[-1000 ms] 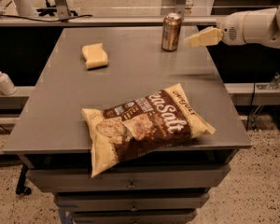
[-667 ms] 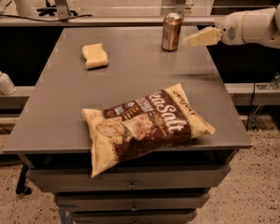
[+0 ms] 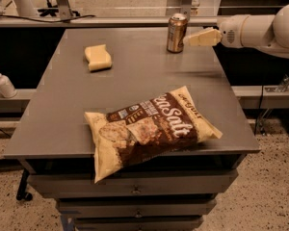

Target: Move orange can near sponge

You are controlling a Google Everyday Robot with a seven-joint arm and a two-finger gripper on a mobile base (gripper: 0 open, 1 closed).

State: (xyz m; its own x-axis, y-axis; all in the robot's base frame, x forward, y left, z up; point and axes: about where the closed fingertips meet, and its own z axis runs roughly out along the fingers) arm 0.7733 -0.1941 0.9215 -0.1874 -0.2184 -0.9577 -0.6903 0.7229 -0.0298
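The orange can [image 3: 176,32] stands upright near the far right edge of the grey table [image 3: 135,81]. The pale yellow sponge [image 3: 98,57] lies flat at the far left of the tabletop, well apart from the can. My gripper [image 3: 190,39] reaches in from the right on a white arm [image 3: 260,30]. Its cream tip is level with the can's lower half and sits just to the can's right, very close to it or touching it. It holds nothing that I can see.
A large brown-and-yellow chip bag [image 3: 149,129] lies across the near half of the table, overhanging the front edge. A white bottle [image 3: 3,83] stands on a low shelf to the left. A rail [image 3: 111,21] runs behind the table.
My gripper has moved slightly left, closing the small gap to the can. The can, sponge and chip bag have not moved.
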